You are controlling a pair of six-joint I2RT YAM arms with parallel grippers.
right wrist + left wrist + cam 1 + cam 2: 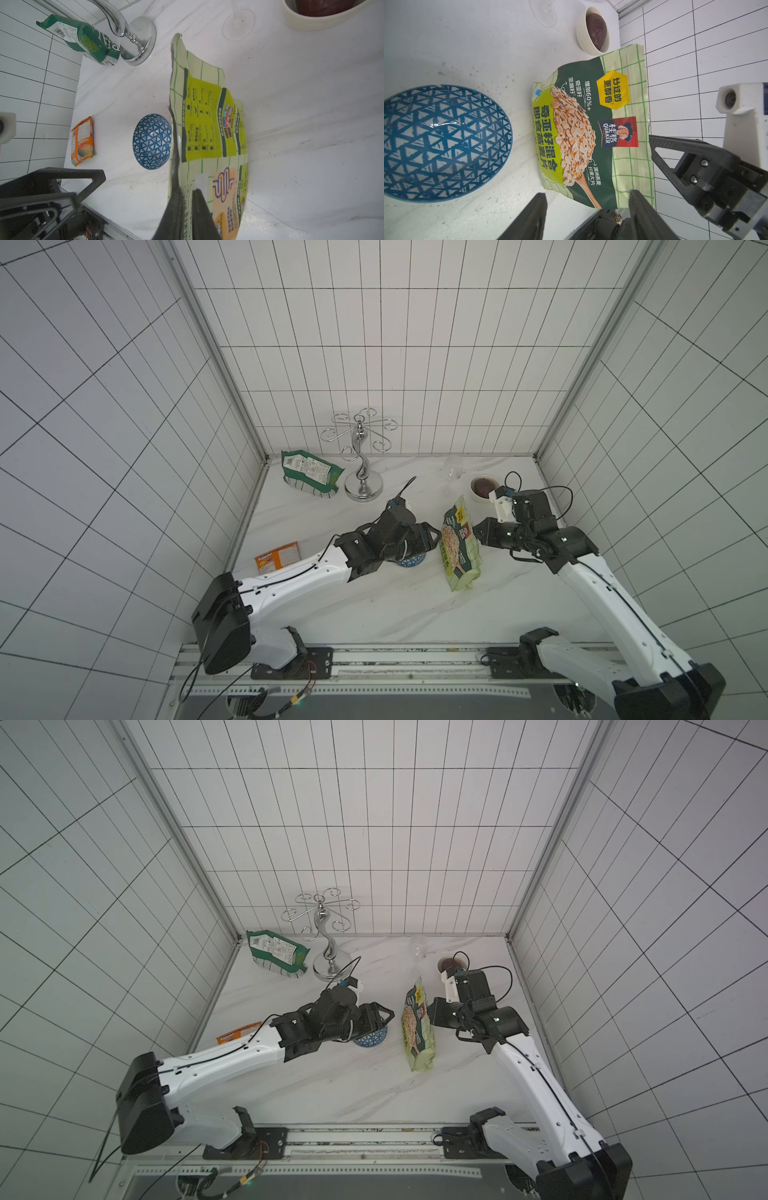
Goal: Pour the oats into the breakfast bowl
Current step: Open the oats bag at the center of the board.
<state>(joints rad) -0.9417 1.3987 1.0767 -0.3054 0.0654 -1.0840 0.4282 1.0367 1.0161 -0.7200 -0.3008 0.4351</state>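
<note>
The right gripper [187,192] pinches the light-green checkered oat pouch [207,116] by its edge — near the round blue-and-white triangle-patterned bowl [152,141]; the left gripper [587,194] stands wide — empty.

Oats pouch and breakfast bowl: position check

The oats pouch [459,547] [417,1029] [587,133], light-green checkered with a dark green panel, an oat picture and a red logo, stands upright right of centre. Its printed front faces left, and the right gripper [188,191] pinches its top edge. The breakfast bowl [415,562] [372,1040] [152,141], patterned in blue-and-white triangles, sits on the table just left of the pouch, not touching it.
</note>
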